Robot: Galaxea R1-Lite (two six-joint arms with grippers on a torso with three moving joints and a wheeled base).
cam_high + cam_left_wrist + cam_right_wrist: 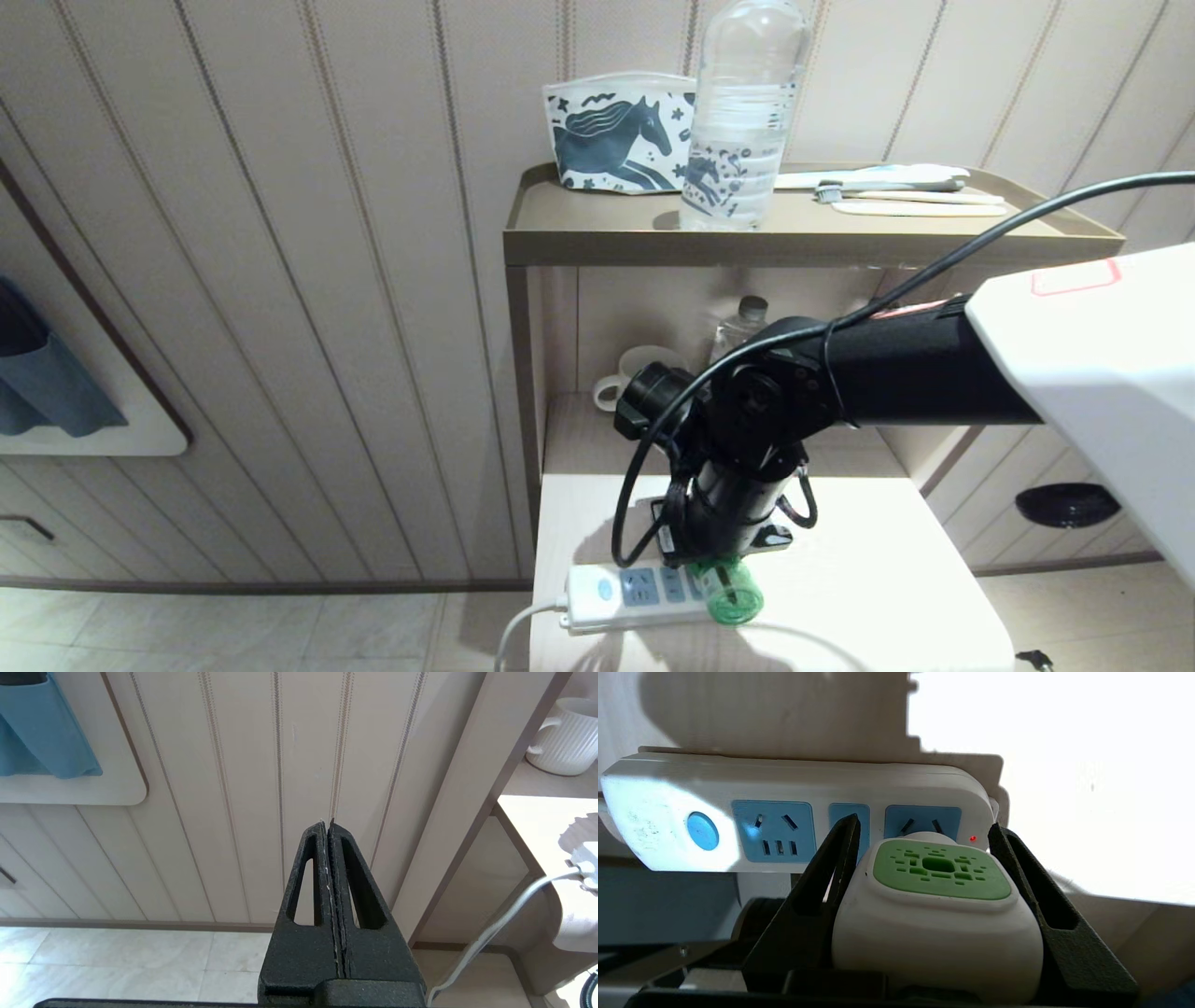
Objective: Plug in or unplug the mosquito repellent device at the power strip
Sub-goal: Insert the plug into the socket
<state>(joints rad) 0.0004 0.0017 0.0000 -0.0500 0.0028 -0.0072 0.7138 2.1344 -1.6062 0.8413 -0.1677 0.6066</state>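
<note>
At the front edge of a pale bedside table [868, 569], the right gripper [924, 835] clasps the mosquito repellent device [938, 910] on both sides of its white head, right at the power strip [635, 595], which lies along that edge. Farther back, a white mug [635, 373] sits in the shelf recess. Off to the side by the wall, the left gripper [328, 828] hangs with fingers pressed together, empty.

You see smooth white plastic on the power strip [794, 788], matt green plastic on the mosquito repellent device [941, 870], and rough black tool fingers [1045, 905].
</note>
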